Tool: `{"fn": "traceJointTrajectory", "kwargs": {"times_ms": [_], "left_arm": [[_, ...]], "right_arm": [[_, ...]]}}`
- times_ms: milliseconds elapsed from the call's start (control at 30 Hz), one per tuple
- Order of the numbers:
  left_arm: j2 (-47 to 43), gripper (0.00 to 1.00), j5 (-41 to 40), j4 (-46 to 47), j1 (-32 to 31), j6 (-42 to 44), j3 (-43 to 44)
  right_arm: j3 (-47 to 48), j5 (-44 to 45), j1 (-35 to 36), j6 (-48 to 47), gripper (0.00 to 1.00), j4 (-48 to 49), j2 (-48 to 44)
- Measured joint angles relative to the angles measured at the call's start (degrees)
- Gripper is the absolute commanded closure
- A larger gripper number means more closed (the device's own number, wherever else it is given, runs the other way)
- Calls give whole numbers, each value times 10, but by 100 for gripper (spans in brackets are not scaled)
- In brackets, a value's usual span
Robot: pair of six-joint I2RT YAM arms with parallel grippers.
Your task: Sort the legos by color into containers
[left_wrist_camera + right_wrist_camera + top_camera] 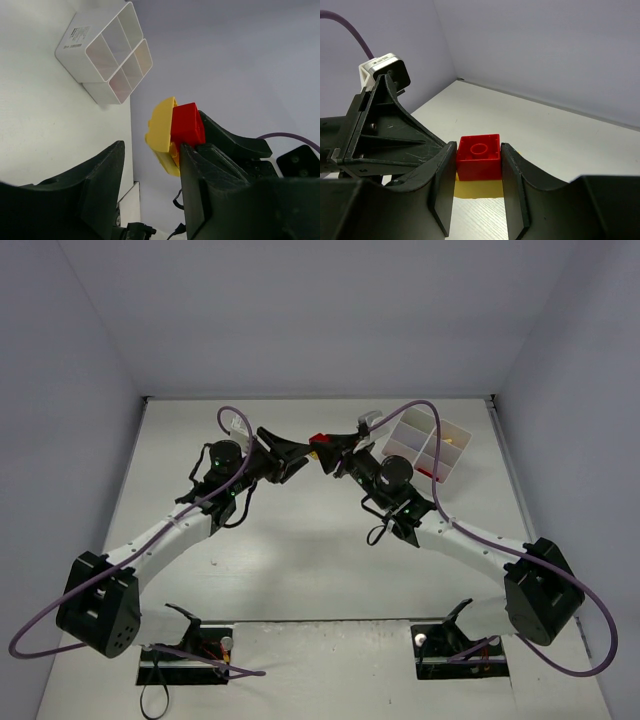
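Note:
A red lego (479, 159) is stuck to a yellow lego (475, 189), and my right gripper (479, 150) is shut on the red one's two sides, above the table. In the left wrist view the same pair shows as the yellow lego (162, 131) and the red lego (187, 125). My left gripper (152, 150) faces them with its jaws apart; the yellow lego is at its fingertips, close to the right finger (200, 190), with a gap to the other. From above, both grippers meet at the red lego (319, 439). The white containers tray (428, 448) stands to their right.
The tray (107, 50) holds a yellow piece (452, 440) and a red piece (432, 475) in separate compartments. Purple cables loop over both arms. Grey walls close the table on three sides. The arm bases (100, 605) sit at the near edge.

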Motion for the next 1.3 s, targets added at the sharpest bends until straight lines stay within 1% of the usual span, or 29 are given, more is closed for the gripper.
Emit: {"fn": "traceJointTrajectory", "kwargs": {"times_ms": [200,333,467,533,700,967,1133,1300], "left_arm": [[1,61,2,42,0,3,-11],[1,64,6,81,-3,2,-60],[10,65,9,91,-7,-1,-95],[17,68,10,93,-9,-1,-96],[27,70,11,107,-15,-1,-96],[33,84,13,113,-19,-3,-96],[40,88,14,112,-24,0,-96],[40,89,13,108,-27,20,-96]], "right_arm": [[-7,12,4,20,100,4,-2],[-47,23,16,38,100,3,-12],[-76,35,26,49,100,-10,-14],[-81,40,27,51,100,-14,-14],[-81,51,27,51,100,-14,-14],[-80,63,30,43,100,-16,-14],[-63,42,43,47,100,-5,-10],[-57,26,53,52,100,-5,-10]]}}
